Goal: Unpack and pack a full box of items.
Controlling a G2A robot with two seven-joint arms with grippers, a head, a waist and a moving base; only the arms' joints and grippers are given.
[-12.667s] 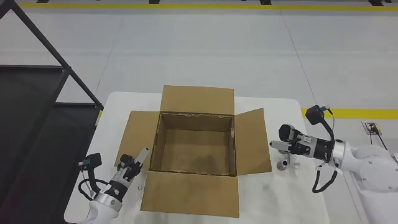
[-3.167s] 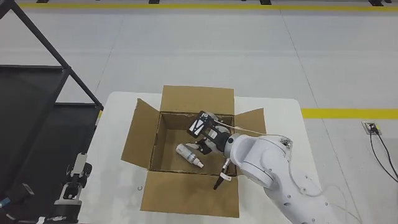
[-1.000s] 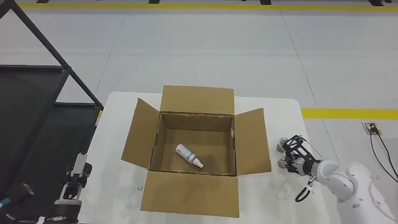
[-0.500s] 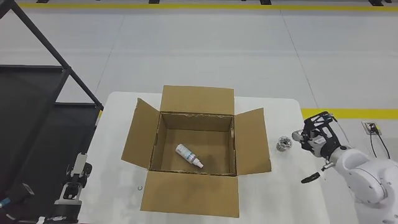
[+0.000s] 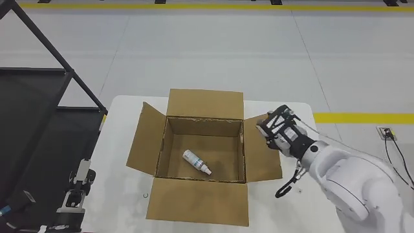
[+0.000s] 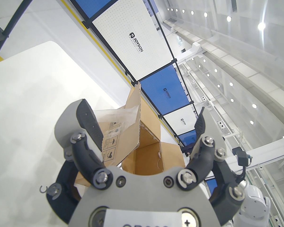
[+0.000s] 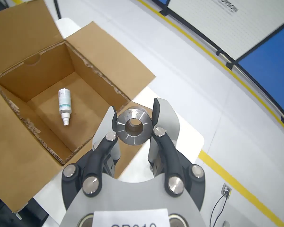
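- Left gripper sits low off the left side of the table, fingers spread wide, nothing in them. No real risk there unless it swings up into the left flap, which stands tilted up on that side.
- Box is open in the middle of the table, with one bottle lying flat on its floor. Anything heavy let go from high up could land on that bottle and crack it or knock it about.
- Right flap leans outward, right under the right arm. If the arm comes down too early, the wrist or the load snags the cardboard and shoves the whole box.
- Right gripper hangs above that flap, pinching a metal ring by its round sides. Smooth metal, curved faces, narrow pads — I'd guess it can twist or slide out, more so on a quick swing. It looks heavy too, so if it drops near the table edge it probably rolls off.
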